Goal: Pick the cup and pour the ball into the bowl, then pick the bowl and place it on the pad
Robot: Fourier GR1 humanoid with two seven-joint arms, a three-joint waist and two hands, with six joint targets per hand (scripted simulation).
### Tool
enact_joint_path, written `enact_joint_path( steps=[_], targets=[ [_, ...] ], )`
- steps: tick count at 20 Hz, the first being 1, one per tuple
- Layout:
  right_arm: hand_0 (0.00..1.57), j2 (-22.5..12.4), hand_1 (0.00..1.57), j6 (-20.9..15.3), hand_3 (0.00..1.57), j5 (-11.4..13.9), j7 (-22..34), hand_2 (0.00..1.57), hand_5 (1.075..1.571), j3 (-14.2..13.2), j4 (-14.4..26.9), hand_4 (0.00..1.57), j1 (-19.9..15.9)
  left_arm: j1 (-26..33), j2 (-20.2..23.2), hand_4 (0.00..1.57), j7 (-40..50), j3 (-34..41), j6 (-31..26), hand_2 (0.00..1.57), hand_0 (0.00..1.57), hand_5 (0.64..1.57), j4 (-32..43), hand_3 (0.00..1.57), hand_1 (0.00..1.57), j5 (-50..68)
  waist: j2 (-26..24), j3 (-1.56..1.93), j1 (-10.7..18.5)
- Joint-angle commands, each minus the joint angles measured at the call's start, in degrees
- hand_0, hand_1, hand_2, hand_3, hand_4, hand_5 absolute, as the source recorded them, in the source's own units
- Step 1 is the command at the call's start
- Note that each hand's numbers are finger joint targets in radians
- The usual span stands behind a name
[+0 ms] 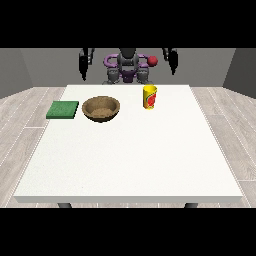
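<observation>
A yellow cup (150, 96) with a red mark stands upright at the far middle of the white table (130, 160). Its inside is hidden, but a red ball shows in the air above the cup. A brown wooden bowl (101, 108) sits to the cup's left, and a flat green pad (63, 109) lies left of the bowl near the table's edge. Both hands hang raised behind the far edge, away from everything. The hand at the view's left (84, 64) and the hand at the view's right (172, 60) point their straight fingers downward and hold nothing.
The robot's torso (128, 67) stands behind the far edge, with the small red ball near its shoulder. Bare white tabletop stretches from the objects to the near edge. Grey wooden floor surrounds the table.
</observation>
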Motion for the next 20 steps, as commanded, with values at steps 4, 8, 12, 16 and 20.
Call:
enact_joint_path(
  steps=[4, 8, 12, 16, 20],
  targets=[
    [0.00, -1.02, 0.00, 0.16, 0.00, -1.00, 4.24, 0.00, 1.570, -0.43, -5.11, 0.58, -1.39, -0.59, 2.17, 0.00, 4.83, 0.46, -0.63, 0.00, 0.00, 1.562, -4.88, 0.00, 0.00, 0.38, -13.24, -1.31, 0.22],
    [0.00, 4.33, 0.00, 0.98, 0.00, -8.46, 13.51, 0.00, 1.571, 1.08, -9.19, 0.54, 6.79, 9.13, -3.87, 0.00, 11.69, -4.18, 1.01, 0.00, 0.00, 1.563, -7.02, 0.00, 0.00, 8.31, -24.91, -2.12, -2.32],
    [0.00, 3.45, 0.00, 0.34, 0.00, -11.07, 19.25, 0.00, 1.569, 0.13, -14.85, 0.53, 12.53, 10.91, -3.26, 0.00, 21.75, -4.21, 1.90, 0.00, 0.00, 1.555, -15.89, 0.00, 0.00, 9.06, -26.87, -2.04, -0.96],
    [0.00, 2.54, 0.00, -1.04, 0.00, -11.52, 21.34, 0.00, 1.569, -0.96, -23.08, 0.52, 13.91, 15.48, -4.04, 0.00, 22.17, -8.34, 3.79, 0.00, 0.00, 1.553, -23.81, 0.00, 0.00, 6.56, -23.03, -2.05, 0.45],
    [0.00, 2.40, 0.00, 3.84, 0.00, -12.80, 11.33, 0.00, 1.570, -1.44, -22.60, 0.48, 18.68, 12.92, -4.07, 0.00, 16.69, -10.91, 6.06, 0.00, 0.00, 1.546, -23.61, 0.00, 0.00, 3.81, -15.26, -2.03, -0.90]
  ],
)
